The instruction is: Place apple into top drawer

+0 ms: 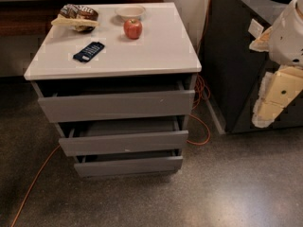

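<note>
The red apple [133, 28] stands upright on the white top of the drawer cabinet [156, 51], toward the back, just in front of a shallow white bowl [131, 12]. The top drawer [116, 105] is the uppermost grey drawer. It is pulled out a short way, and a dark gap shows above its front. My gripper [267, 109] hangs on the cream-coloured arm at the far right of the view. It is well to the right of the cabinet, higher than the tabletop, and far from the apple. It holds nothing that I can see.
A snack bag [75, 18] lies at the back left of the top and a dark blue packet [88, 51] at the front left. The two lower drawers [124, 143] also stick out, each a little further. A dark cabinet [236, 56] stands to the right. An orange cable [199, 122] runs over the floor.
</note>
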